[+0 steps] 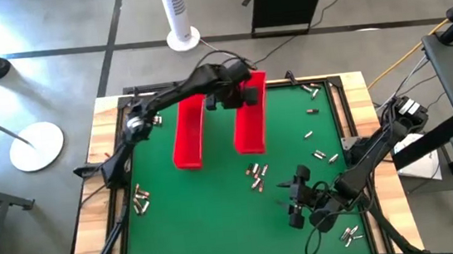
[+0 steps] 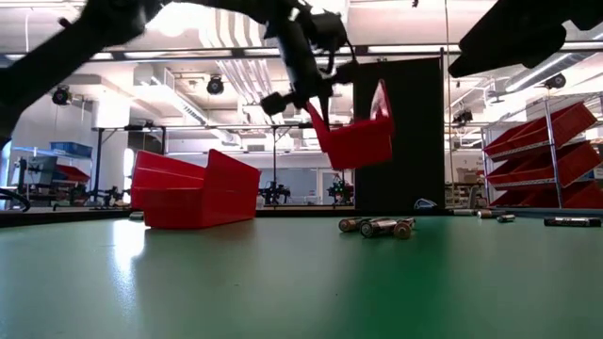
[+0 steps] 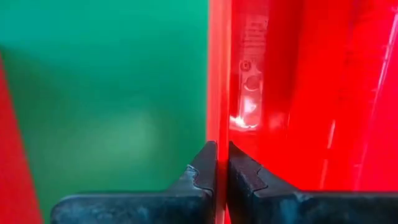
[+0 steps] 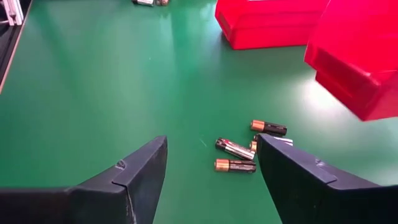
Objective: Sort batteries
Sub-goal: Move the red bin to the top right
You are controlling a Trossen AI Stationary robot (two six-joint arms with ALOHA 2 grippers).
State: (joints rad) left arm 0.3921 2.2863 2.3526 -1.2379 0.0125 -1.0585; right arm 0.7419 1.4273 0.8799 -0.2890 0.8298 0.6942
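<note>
Nearest, right gripper (image 4: 211,180) hovering well above the green table (image 1: 186,223), jaws spread and empty, aimed at the central cluster of batteries (image 4: 249,146) lying loose just ahead. More batteries scattered by the left edge (image 1: 140,200), the right side (image 1: 321,153) and the near right corner (image 1: 352,233). Beyond, one red tray (image 1: 187,132) resting flat. Farthest, left gripper (image 3: 222,168) clamped shut on the rim of the second red tray (image 2: 363,141), lifted and tilted clear of the table. Likely step: positioning the tray while lining up a pick; next needs a descent onto a single battery
</note>
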